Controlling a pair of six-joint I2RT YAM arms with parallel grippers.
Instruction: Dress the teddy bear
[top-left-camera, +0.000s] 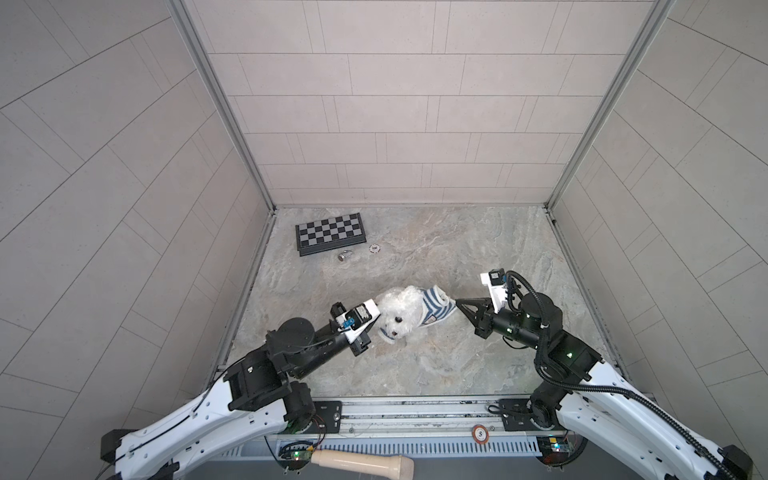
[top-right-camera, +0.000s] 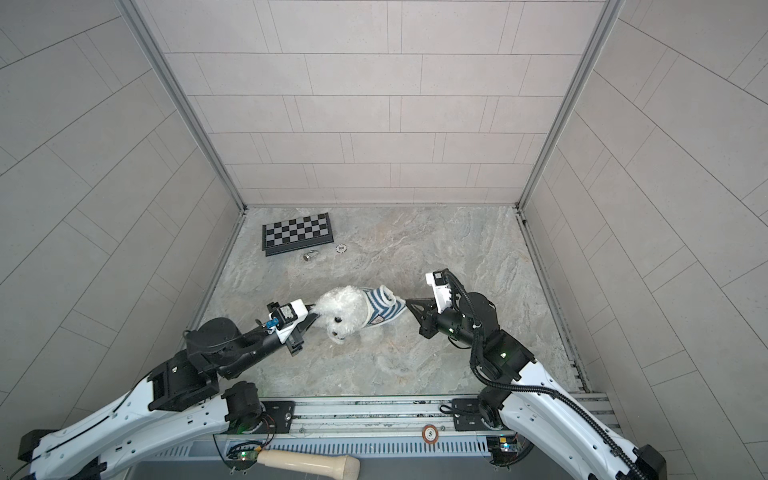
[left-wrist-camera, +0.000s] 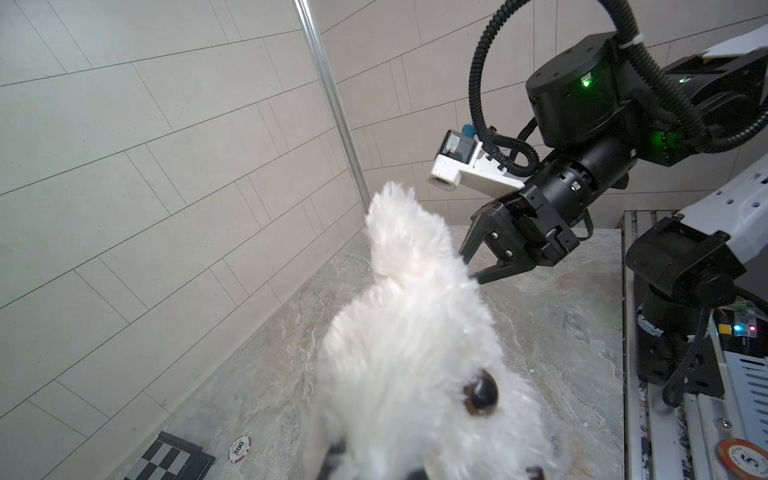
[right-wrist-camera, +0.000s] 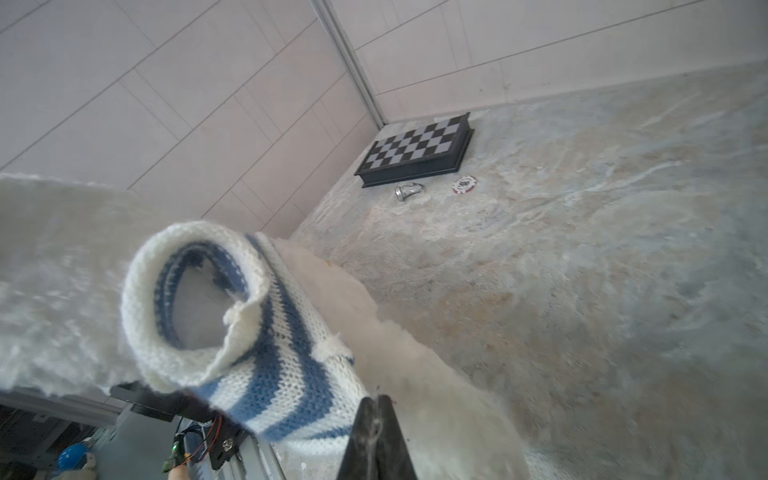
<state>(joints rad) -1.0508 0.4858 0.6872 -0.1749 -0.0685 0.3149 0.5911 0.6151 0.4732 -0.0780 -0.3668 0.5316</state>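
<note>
The white fluffy teddy bear (top-left-camera: 399, 307) (top-right-camera: 343, 307) lies mid-table, head to the left and face toward the front. A blue-and-white striped shirt (top-left-camera: 432, 309) (top-right-camera: 380, 309) covers its body on the right. My left gripper (top-left-camera: 376, 320) (top-right-camera: 312, 311) is shut on the bear's head; fur (left-wrist-camera: 407, 353) fills the left wrist view and hides the jaws. My right gripper (top-left-camera: 458, 302) (top-right-camera: 407, 301) (right-wrist-camera: 379, 401) is shut, with its tips pinching the shirt's (right-wrist-camera: 266, 374) lower edge. A rolled sleeve opening (right-wrist-camera: 195, 299) gapes nearby.
A folded chessboard (top-left-camera: 331, 233) lies at the back left, with a poker chip (top-left-camera: 375, 248) and a small metal piece (top-left-camera: 345, 255) in front of it. Another chip (top-left-camera: 480, 433) sits on the front rail, and a beige handle (top-left-camera: 361, 461) lies below it. Tiled walls close in three sides.
</note>
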